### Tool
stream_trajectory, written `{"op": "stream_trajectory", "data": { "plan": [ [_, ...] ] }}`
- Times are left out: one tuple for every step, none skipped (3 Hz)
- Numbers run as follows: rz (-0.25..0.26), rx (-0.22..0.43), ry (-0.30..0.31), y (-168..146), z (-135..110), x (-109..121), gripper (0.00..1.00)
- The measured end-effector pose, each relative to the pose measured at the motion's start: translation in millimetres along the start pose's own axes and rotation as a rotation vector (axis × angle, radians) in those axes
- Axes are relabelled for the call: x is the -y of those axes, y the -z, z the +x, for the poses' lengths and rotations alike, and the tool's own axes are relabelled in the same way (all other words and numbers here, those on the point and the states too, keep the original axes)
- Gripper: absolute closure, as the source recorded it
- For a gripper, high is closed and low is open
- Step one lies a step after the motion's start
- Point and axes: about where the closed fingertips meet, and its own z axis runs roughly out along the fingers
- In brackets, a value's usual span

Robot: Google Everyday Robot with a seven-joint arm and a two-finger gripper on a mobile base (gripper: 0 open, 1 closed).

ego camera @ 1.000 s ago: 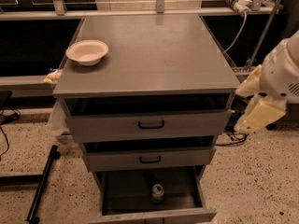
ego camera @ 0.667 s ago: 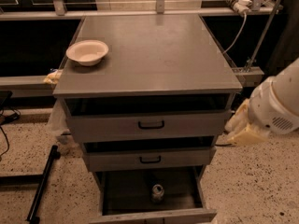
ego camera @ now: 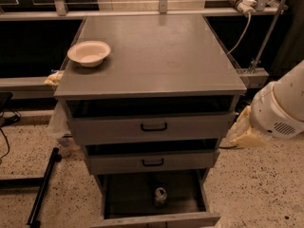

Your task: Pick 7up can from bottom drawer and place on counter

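Note:
The 7up can (ego camera: 160,195) stands upright in the open bottom drawer (ego camera: 156,219), near the middle of its dark interior, its shiny top showing. The counter (ego camera: 161,56) is the flat grey top of the cabinet. My gripper (ego camera: 241,131) shows as a cream shape at the end of the white arm (ego camera: 280,109), to the right of the cabinet. It is well right of the can and holds nothing I can see.
A cream bowl (ego camera: 89,52) sits on the counter's left rear part. The two upper drawers with black handles (ego camera: 154,127) are slightly open. A black pole (ego camera: 42,189) lies on the floor at left. A cable and power strip (ego camera: 242,6) hang at back right.
The arm has come down along the cabinet's right side, only a little way. The can, bowl and drawers have not moved.

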Motion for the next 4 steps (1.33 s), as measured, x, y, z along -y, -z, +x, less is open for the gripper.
{"op": "stream_trajectory", "data": {
  "plan": [
    [-0.002, -0.012, -0.004, -23.9, 13.4, -7.3, 1.00],
    [-0.020, -0.006, -0.018, -84.3, 38.0, -26.5, 1.00],
    [-0.045, 0.041, -0.046, -156.1, 61.0, -45.5, 1.00],
    [-0.053, 0.173, -0.102, -225.0, 77.2, -56.1, 1.00]
  ]
}}
